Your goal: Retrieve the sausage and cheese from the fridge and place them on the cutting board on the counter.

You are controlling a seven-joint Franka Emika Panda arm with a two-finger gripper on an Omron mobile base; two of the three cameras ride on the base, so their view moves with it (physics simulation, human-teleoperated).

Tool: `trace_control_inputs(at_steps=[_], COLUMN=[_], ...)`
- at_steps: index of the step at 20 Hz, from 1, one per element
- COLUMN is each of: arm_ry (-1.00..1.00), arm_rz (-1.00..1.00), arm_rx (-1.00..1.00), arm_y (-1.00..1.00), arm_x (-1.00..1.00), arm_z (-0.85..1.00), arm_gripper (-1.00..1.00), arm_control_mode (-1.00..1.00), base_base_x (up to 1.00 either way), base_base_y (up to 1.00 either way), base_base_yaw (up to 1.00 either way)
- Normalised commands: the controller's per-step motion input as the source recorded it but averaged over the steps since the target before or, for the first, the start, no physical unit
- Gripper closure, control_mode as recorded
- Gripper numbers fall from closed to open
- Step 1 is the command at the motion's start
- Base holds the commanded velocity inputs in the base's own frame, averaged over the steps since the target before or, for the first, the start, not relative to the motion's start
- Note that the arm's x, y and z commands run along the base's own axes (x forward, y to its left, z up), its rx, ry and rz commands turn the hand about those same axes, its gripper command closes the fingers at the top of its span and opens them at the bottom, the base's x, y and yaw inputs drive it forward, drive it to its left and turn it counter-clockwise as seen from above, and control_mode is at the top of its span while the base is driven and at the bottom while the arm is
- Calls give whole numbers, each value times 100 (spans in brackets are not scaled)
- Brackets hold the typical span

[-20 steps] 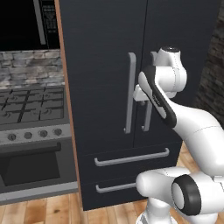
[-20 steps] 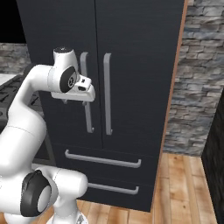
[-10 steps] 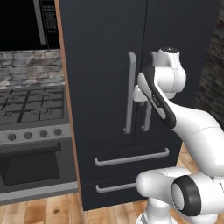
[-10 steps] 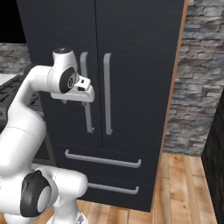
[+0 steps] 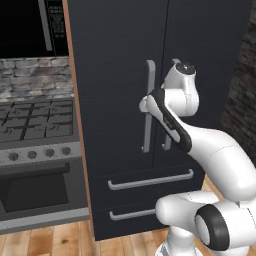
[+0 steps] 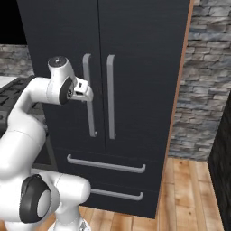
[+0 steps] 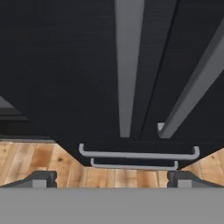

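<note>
The fridge [image 5: 120, 50] stands with both black doors shut, so the sausage and cheese are hidden. The cutting board is out of view. My gripper [image 5: 144, 105] hovers right in front of the left door's silver handle [image 5: 149, 125], at about mid height. From the right base view, the gripper [image 6: 88, 94] overlaps that left handle [image 6: 90, 122], while the right handle [image 6: 110, 99] stays untouched. In the hand view the gripper [image 7: 111, 177] is open and empty, with its fingertips [image 7: 41, 178] spread wide below both handles [image 7: 127, 65].
A grey stove [image 5: 35, 130] with an oven sits left of the fridge. Two drawers [image 5: 150, 180] with bar handles lie below the doors. A stone wall [image 6: 203, 81] stands to the right and a dark cabinet edge [image 6: 223, 158] at far right. The floor is wood.
The hand has crept slightly down and toward the left door handle. The fridge doors stay shut and the fingers stay spread.
</note>
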Motion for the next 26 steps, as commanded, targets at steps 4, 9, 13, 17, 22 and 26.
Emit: trace_control_inputs(at_steps=[4, 9, 13, 17, 22, 26], arm_ry=[-6, -1, -3, -4, 0, -5], arm_rz=[-4, -6, -6, -4, -2, 0], arm_rx=[0, -1, 0, 0, 0, 0], arm_y=[3, -3, -2, -7, -11, -5], arm_x=[53, 39, 32, 43, 50, 45], arm_z=[0, 0, 0, -7, -18, -28], arm_gripper=[-100, -100, -100, -100, -100, -100], arm_control_mode=[-100, -100, -100, -100, -100, -100], base_base_x=[0, 0, 0, 0, 0, 0], base_base_y=[0, 0, 0, 0, 0, 0], base_base_yaw=[0, 0, 0, 0, 0, 0])
